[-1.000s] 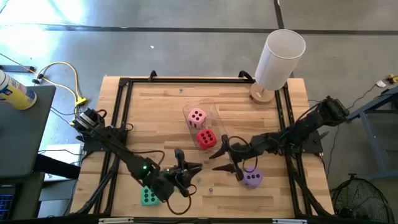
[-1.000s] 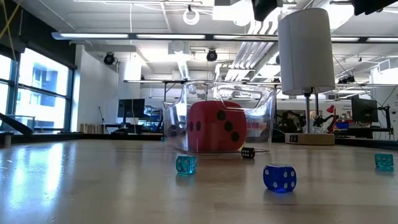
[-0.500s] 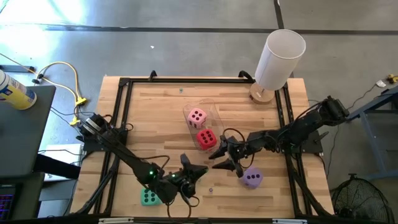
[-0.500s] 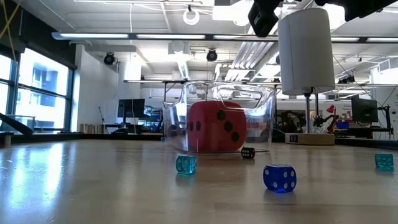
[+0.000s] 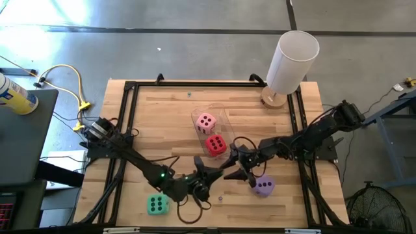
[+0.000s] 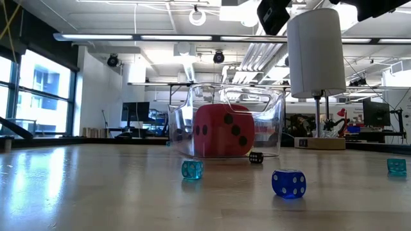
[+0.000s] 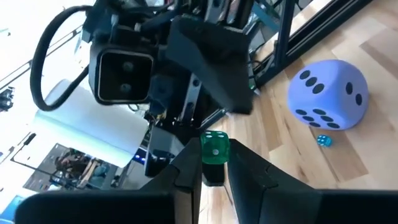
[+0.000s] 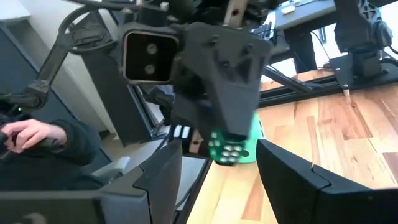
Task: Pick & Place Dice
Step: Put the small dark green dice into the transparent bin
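Wooden tabletop (image 5: 169,104) under office ceiling lights. My left claw (image 7: 213,163) pinches a small green die (image 7: 214,148), facing my right claw (image 5: 235,166), whose fingers stand apart, empty. The clear bin (image 5: 209,118) holds the pink die (image 5: 206,121) and red die (image 5: 215,145), the pink one hidden at table level. Green die (image 5: 156,205) and purple die (image 5: 264,186) rest near the front edge.

A tall white cylindrical lamp on a round wooden base (image 5: 288,65) is seen at the far right corner of the light wooden slatted table (image 5: 162,107). A clear plastic bin (image 6: 273,122) is placed near the table's middle. Small translucent teal (image 6: 191,169), small blue (image 6: 288,183) and tiny black (image 6: 256,157) cubes are scattered on the tabletop in front of it. A yellow cable (image 5: 70,77) is looped on the grey floor beside the table.
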Robot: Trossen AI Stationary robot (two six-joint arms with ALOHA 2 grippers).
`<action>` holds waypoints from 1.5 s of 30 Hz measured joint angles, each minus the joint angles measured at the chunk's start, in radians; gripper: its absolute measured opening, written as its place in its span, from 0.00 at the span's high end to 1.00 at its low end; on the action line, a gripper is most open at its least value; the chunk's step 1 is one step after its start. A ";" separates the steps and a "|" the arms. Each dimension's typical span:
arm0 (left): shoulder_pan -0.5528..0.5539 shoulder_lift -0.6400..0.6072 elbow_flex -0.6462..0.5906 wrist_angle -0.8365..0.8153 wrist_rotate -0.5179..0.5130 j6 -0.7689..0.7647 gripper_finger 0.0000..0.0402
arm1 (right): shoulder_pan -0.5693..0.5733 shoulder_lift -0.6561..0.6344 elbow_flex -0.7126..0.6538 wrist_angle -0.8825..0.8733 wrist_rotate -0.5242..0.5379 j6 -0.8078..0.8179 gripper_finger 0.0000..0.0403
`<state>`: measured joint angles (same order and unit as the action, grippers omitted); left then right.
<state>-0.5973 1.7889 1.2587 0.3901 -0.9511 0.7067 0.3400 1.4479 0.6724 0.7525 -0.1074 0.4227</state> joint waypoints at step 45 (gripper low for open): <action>0.019 0.016 0.001 -0.023 0.035 0.063 0.86 | 0.007 0.000 0.000 -0.024 0.004 -0.097 0.89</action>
<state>-0.5781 1.8046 1.2598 0.3669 -0.9165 0.7700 0.3466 1.4481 0.6724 0.7284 -0.1036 0.3253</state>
